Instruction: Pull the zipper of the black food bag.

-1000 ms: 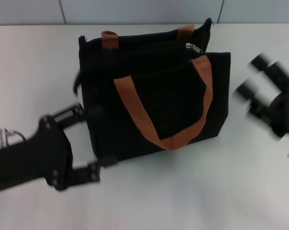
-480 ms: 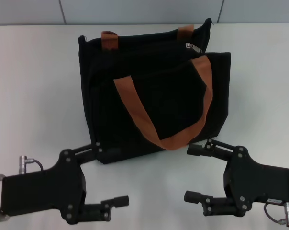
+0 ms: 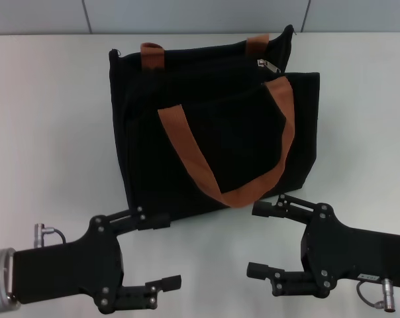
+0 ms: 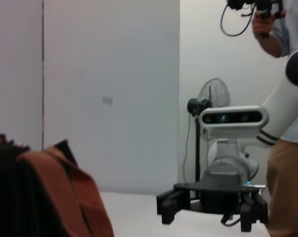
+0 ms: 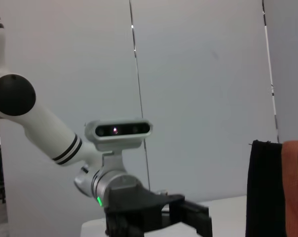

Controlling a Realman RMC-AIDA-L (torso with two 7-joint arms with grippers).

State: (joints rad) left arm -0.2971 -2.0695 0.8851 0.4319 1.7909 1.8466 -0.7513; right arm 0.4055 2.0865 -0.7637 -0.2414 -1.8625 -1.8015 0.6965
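Grippers both sit low in the head view: left gripper (image 3: 152,252) lower left, fingers spread and holding nothing, right gripper (image 3: 269,238) lower right, same. Black food bag (image 3: 213,132) fills the upper middle, zipper (image 3: 269,65) by its top right edge. Tiny slider, floppy fabric, so a grab could slip. No readable writing anywhere.

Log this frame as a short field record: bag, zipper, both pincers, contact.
bag: black food bag upright on the white table, orange-brown handles
zipper: silver zipper at the top edge, toward the robot's right end
left pincer: left pincer open, low, in front of the bag's left corner
right pincer: right pincer open, in front of the bag's right side
contact: neither pincer is on the zipper
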